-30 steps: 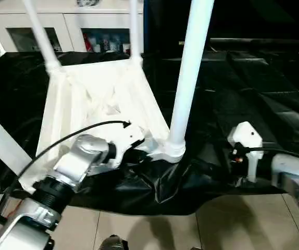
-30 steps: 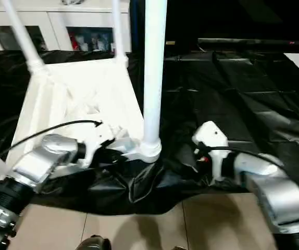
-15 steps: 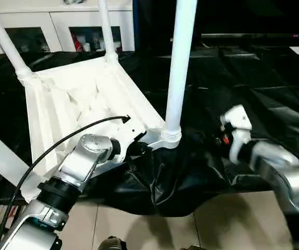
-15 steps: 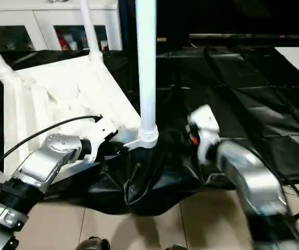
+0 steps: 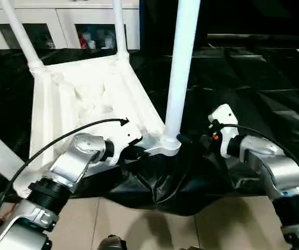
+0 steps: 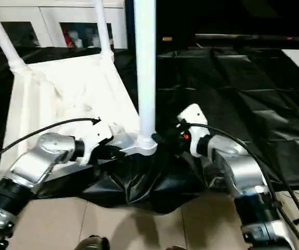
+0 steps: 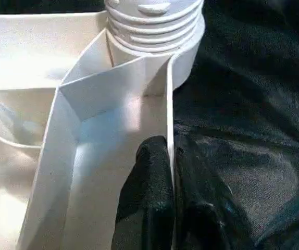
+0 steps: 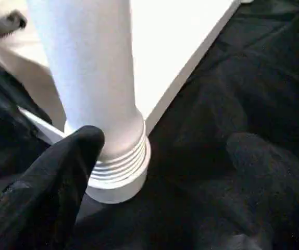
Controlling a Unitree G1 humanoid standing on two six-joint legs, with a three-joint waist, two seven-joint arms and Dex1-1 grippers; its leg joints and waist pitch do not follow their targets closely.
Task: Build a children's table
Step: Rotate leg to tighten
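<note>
A black-draped desk (image 5: 253,78) spans the frame, and the white tabletop (image 5: 82,99) lies on it upside down at centre left, ribbed underside up, its near corner at the desk's front edge where the black cloth (image 5: 181,182) bunches. Legs stand in its sockets: one leg (image 5: 182,67) rises at centre from the near corner socket (image 5: 165,147), and two far legs (image 5: 119,26) stand at upper left. The left gripper (image 7: 166,172), at lower centre left, has its fingers (image 7: 149,192) pinching the tabletop's thin rim wall beside that socket. The right gripper (image 8: 154,151), just right of centre, has its fingers (image 8: 61,172) spread beside the leg's threaded base, one touching it.
</note>
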